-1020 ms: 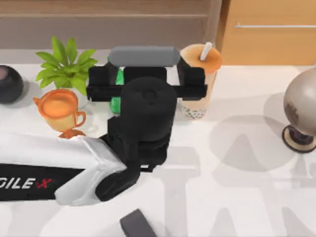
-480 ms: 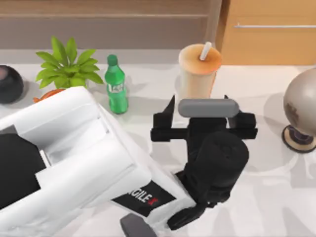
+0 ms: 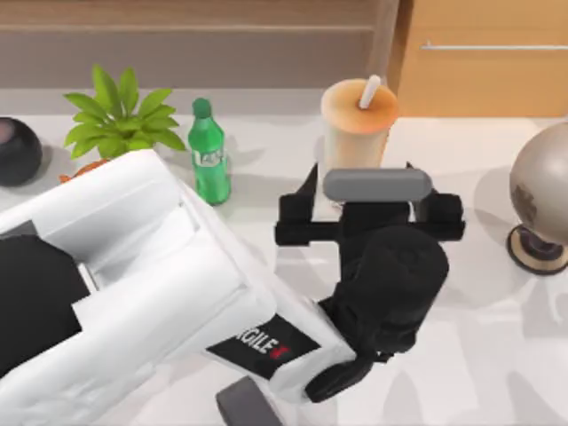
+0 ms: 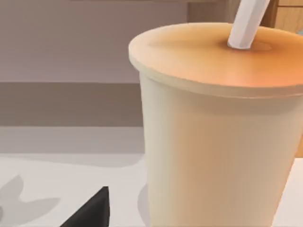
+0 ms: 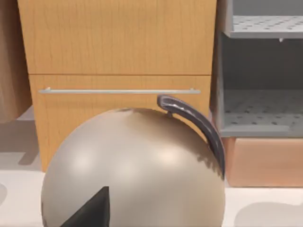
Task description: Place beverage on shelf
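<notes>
From above, the white table (image 3: pixel 497 337) is running up to the shelf (image 3: pixel 186 13) along its far edge, with a cabinet (image 3: pixel 484 62) at the far right corner. The cup (image 3: pixel 358 133) is standing upright near the far edge, about midway along it, a green bottle (image 3: pixel 209 164) to its left and a globe (image 3: pixel 543 200) at the right edge. The left gripper (image 3: pixel 368 213) is sitting just in front of the cup with its fingers spread to either side. In my judgement it should be closing level and low on the wall, below the lid, squeezing gently so the thin plastic is not buckling.

At the left wrist, the cup (image 4: pixel 218 127) is showing a pale cream body, a rimmed peach-orange lid and a white straw (image 4: pixel 246 21); a dark fingertip (image 4: pixel 92 210) is standing clear of it.

At the right wrist, the globe (image 5: pixel 132 170) is looming before the cabinet (image 5: pixel 118 38); whether the parked right gripper is open, I cannot tell.
</notes>
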Robot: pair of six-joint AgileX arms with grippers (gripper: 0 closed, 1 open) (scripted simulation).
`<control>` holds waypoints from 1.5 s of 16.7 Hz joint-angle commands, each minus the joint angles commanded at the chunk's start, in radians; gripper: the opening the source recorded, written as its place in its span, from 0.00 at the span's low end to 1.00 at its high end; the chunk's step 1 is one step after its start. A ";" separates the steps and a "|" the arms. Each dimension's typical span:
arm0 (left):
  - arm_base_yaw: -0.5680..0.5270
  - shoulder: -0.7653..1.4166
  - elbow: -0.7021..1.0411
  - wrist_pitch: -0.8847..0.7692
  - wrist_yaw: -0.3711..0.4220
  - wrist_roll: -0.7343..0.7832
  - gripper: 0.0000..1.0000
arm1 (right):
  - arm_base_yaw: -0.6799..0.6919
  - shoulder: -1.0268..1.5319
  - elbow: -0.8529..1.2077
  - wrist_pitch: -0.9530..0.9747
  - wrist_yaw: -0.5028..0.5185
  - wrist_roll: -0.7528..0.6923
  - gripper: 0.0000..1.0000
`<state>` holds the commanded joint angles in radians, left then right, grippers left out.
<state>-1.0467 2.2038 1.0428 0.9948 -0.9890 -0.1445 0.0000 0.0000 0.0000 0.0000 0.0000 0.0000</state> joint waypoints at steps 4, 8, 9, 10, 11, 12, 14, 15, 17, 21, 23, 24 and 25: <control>0.075 0.071 0.114 -0.027 0.076 0.020 1.00 | 0.000 0.000 0.000 0.000 0.000 0.000 1.00; 0.128 0.122 0.194 -0.046 0.129 0.033 1.00 | 0.000 0.000 0.000 0.000 0.000 0.000 1.00; 0.129 0.123 0.195 -0.046 0.129 0.033 1.00 | 0.000 0.000 0.000 0.000 0.000 0.000 1.00; 0.129 0.123 0.195 -0.046 0.129 0.033 1.00 | 0.000 0.000 0.000 0.000 0.000 0.000 1.00; 0.129 0.123 0.195 -0.046 0.129 0.033 1.00 | 0.000 0.000 0.000 0.000 0.000 0.000 1.00; 0.129 0.123 0.195 -0.046 0.129 0.033 1.00 | 0.000 0.000 0.000 0.000 0.000 0.000 1.00; 0.129 0.123 0.195 -0.046 0.129 0.033 0.85 | 0.000 0.000 0.000 0.000 0.000 0.000 1.00; 0.129 0.123 0.195 -0.046 0.129 0.033 0.77 | 0.000 0.000 0.000 0.000 0.000 0.000 1.00; 0.129 0.123 0.195 -0.046 0.129 0.033 0.62 | 0.000 0.000 0.000 0.000 0.000 0.000 1.00; 0.129 0.123 0.195 -0.046 0.129 0.033 0.32 | 0.000 0.000 0.000 0.000 0.000 0.000 1.00; 0.129 0.123 0.195 -0.046 0.129 0.033 0.17 | 0.000 0.000 0.000 0.000 0.000 0.000 1.00; 0.129 0.123 0.195 -0.046 0.129 0.033 0.10 | 0.000 0.000 0.000 0.000 0.000 0.000 1.00; 0.129 0.123 0.195 -0.046 0.129 0.033 0.02 | 0.000 0.000 0.000 0.000 0.000 0.000 1.00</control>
<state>-0.9179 2.3268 1.2374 0.9488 -0.8596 -0.1115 0.0000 0.0000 0.0000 0.0000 0.0000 0.0000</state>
